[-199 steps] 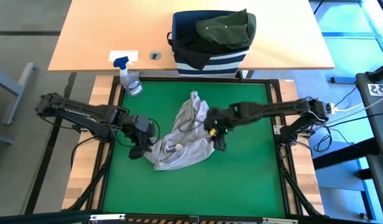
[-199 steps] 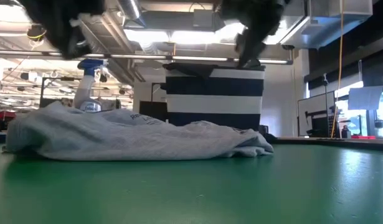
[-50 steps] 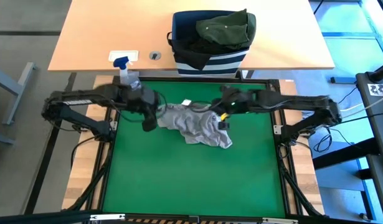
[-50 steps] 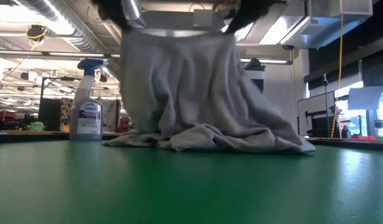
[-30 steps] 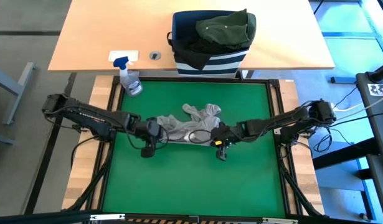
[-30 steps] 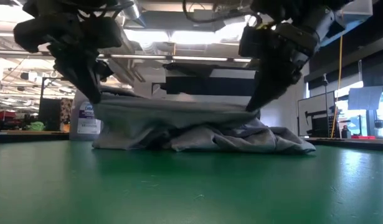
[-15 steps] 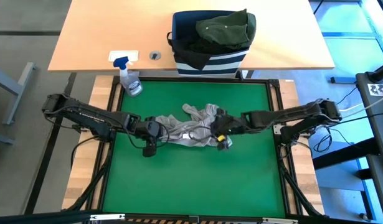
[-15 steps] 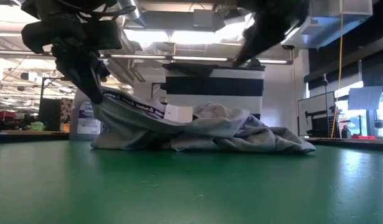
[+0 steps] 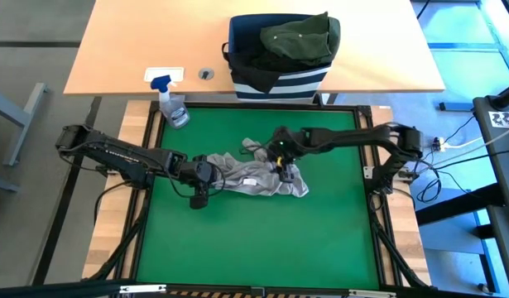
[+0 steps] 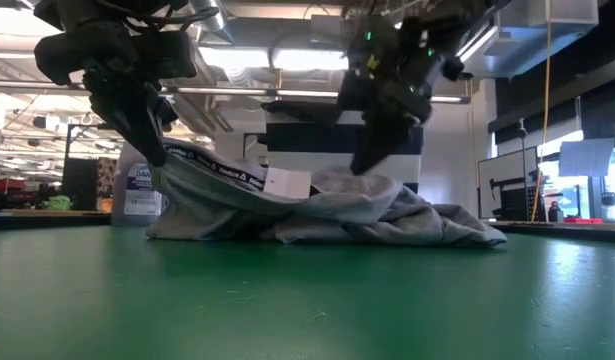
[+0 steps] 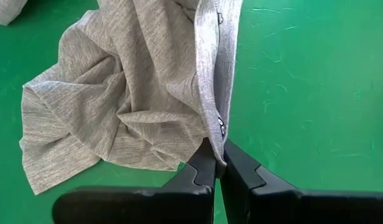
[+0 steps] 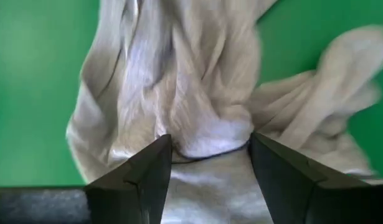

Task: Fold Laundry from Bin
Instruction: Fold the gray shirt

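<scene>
Two dark jointed arms, black wedge-shaped fingers (image 12: 141,180)

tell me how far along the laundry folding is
Early. Done: the grey garment is out of the bin, crumpled on the green mat. In hand: the left end effector pinches its edge; the right end effector is open above it. Left: folding it, plus the olive garment in the bin.

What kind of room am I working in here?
Likely a robotics lab or workshop: a framed green work mat beside a wooden desk, exposed ceiling ducts and strip lights, and equipment benches in the open hall behind.
</scene>
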Available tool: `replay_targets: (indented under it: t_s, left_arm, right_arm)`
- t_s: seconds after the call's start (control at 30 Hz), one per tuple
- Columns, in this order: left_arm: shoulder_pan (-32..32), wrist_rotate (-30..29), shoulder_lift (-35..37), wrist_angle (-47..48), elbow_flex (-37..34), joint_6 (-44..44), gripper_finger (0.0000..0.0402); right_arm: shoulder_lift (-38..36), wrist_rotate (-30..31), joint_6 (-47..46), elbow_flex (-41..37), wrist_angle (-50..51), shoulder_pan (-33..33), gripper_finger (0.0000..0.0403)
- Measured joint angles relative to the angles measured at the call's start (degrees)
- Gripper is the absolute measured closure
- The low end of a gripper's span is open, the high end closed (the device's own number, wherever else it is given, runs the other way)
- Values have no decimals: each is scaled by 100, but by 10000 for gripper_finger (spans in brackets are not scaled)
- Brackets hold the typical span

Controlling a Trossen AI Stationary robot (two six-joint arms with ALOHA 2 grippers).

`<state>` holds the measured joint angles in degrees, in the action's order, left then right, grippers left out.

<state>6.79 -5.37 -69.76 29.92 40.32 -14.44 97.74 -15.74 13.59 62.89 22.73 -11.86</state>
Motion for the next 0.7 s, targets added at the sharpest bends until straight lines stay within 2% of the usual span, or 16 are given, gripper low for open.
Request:
replay_targets:
  t_s: [0.1,0.23,0.4,0.53,0.6,0.7]
  left_arm:
    - [0,7,0,-1,0,0,397]
    - [0,11,0,2,0,2,397]
    - [0,13,0,4,0,204,397]
    - [0,13,10,113,4,263,397]
    - [0,14,43,349,66,263,397]
    - [0,-41,44,939,415,263,397]
  right_arm:
    - [97,-86,219,0,67,19,198]
    - [98,-78,482,0,61,71,236]
    - [58,160,596,0,219,59,310]
    - [-270,186,582,0,493,59,383]
    - [-600,204,468,0,697,59,393]
    - [-1183,213,144,2,909,64,373]
